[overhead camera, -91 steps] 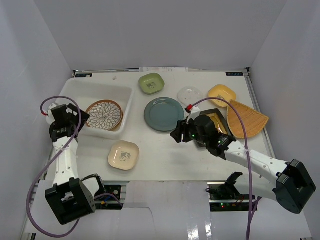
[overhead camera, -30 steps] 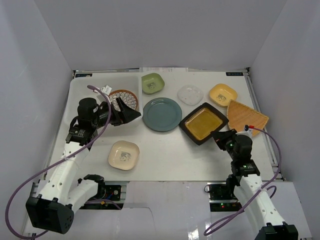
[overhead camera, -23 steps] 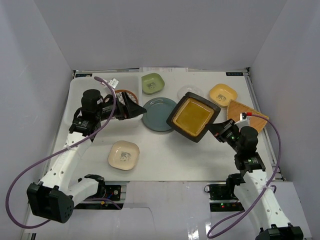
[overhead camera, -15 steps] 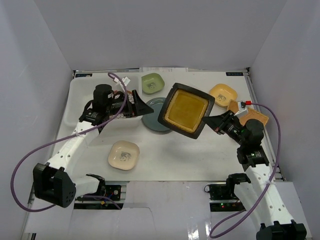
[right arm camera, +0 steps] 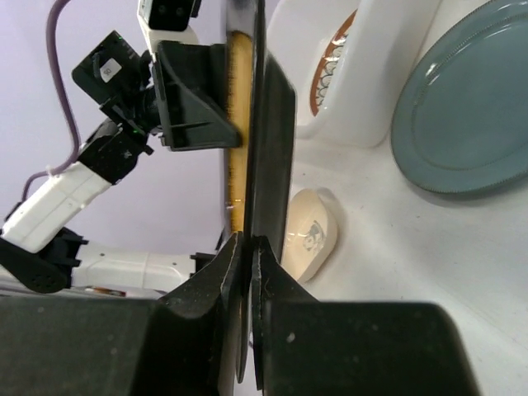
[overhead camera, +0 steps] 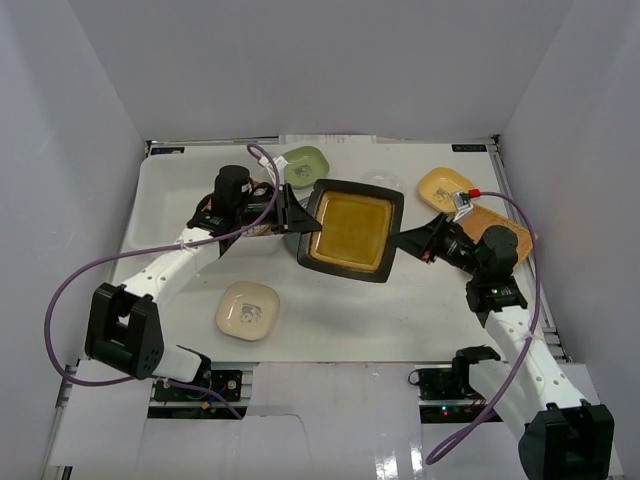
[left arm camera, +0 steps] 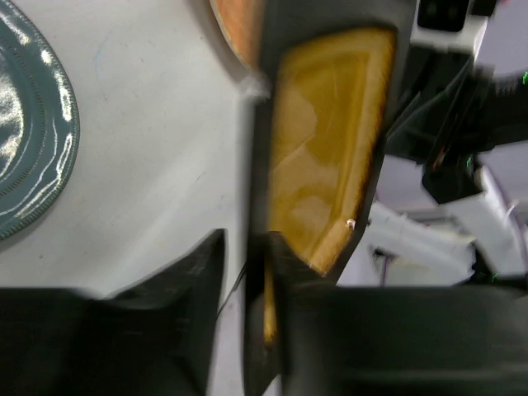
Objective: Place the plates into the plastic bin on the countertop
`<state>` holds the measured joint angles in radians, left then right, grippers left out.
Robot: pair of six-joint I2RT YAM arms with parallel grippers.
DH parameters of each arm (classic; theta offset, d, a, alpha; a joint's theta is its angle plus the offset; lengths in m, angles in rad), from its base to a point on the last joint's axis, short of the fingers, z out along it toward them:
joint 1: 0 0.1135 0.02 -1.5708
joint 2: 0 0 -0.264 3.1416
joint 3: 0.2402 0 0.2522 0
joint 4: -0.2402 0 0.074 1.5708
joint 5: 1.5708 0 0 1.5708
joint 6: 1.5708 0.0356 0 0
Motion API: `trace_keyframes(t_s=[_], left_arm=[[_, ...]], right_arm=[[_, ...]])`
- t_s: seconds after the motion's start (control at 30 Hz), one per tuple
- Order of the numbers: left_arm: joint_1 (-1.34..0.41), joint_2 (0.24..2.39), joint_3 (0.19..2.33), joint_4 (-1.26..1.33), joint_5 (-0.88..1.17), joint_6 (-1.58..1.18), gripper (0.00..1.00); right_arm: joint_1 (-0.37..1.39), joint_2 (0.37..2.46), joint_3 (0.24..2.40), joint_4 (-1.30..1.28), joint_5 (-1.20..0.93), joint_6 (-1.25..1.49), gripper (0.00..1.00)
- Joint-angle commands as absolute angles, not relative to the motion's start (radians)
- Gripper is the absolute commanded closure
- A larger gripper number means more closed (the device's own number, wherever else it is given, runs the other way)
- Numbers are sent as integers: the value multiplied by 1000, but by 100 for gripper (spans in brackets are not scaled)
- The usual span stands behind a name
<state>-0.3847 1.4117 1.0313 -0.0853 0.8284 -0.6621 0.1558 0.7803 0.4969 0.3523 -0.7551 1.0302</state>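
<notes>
A black-and-yellow square plate [overhead camera: 350,230] hangs tilted in the air over the middle of the countertop [overhead camera: 330,310]. My right gripper [overhead camera: 405,240] is shut on its right rim; in the right wrist view its pads [right arm camera: 245,239] pinch the black edge [right arm camera: 272,124]. My left gripper [overhead camera: 303,222] straddles the opposite rim [left arm camera: 330,148]. One finger [left arm camera: 289,264] lies against the plate, and a slim gap shows beside the other finger [left arm camera: 198,272]. The plastic bin [overhead camera: 165,200] stands at the left with a brown patterned plate [right arm camera: 334,70] inside.
On the countertop lie a cream plate [overhead camera: 247,310], a green plate [overhead camera: 303,165], a yellow plate [overhead camera: 443,185], a tan fan-shaped plate [overhead camera: 480,215] and a blue-grey round plate [right arm camera: 470,115], which sits right of the bin's wall [right arm camera: 388,74]. White walls enclose the table.
My right gripper lifted the square plate off the table and carried it left. My left arm swung right to the plate's far rim, and its jaws narrowed around it.
</notes>
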Motion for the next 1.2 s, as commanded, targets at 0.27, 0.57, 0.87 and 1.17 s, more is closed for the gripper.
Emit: trace_keyframes(t_s=[0.27,0.57,0.87,1.17], left_arm=[[-384,1321,968,41,784,-730,100],[3,1189,919,253,888,-1024,100],[256,1235,979,69,749,-944,100],[284,1319,1017,-89,528,-759,100]], right_arm=[[202,903,515,647,-811,1127,81],[201,957,538,612,-781,1075,19],[230,1029,587,393,-614,813,21],[366,1366,621,517,-417,756,27]])
